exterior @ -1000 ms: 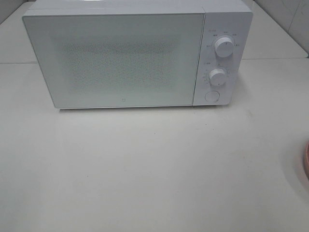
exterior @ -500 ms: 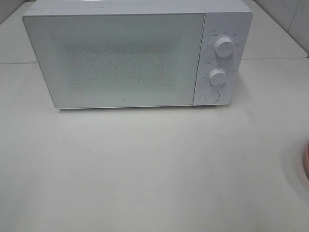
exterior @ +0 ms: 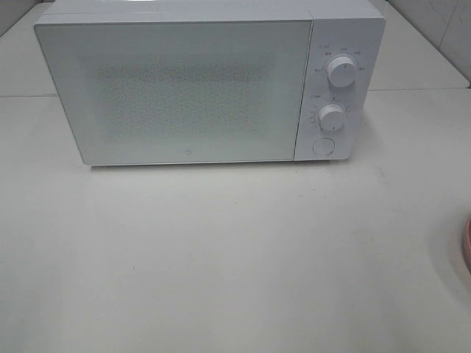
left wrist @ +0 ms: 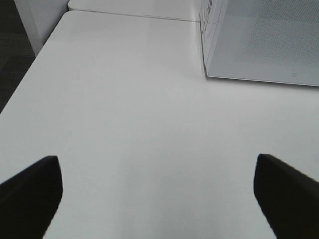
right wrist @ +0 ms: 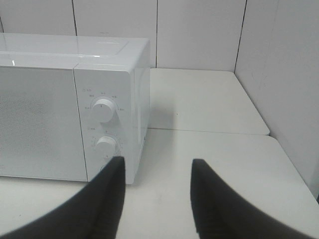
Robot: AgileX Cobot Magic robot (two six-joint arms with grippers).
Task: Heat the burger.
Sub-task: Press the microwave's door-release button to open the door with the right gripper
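The burger is out of view in every frame. A white microwave [exterior: 191, 84] stands at the back of the table with its door shut; the right wrist view shows its two knobs [right wrist: 104, 110]. My left gripper [left wrist: 157, 199] is open, its dark fingers [left wrist: 30, 194] spread wide over bare table to the left of the microwave's front corner [left wrist: 207, 74]. My right gripper [right wrist: 157, 162] is open with a gap between its fingers [right wrist: 107, 199] and nothing in it, in front of the microwave's control panel. Neither gripper appears in the exterior high view.
A sliver of a pink plate [exterior: 468, 246] shows at the right edge of the white table [exterior: 235, 257]. White partition walls [right wrist: 199, 30] stand behind and to the right of the microwave. The table's left edge [left wrist: 30, 74] drops to a dark floor.
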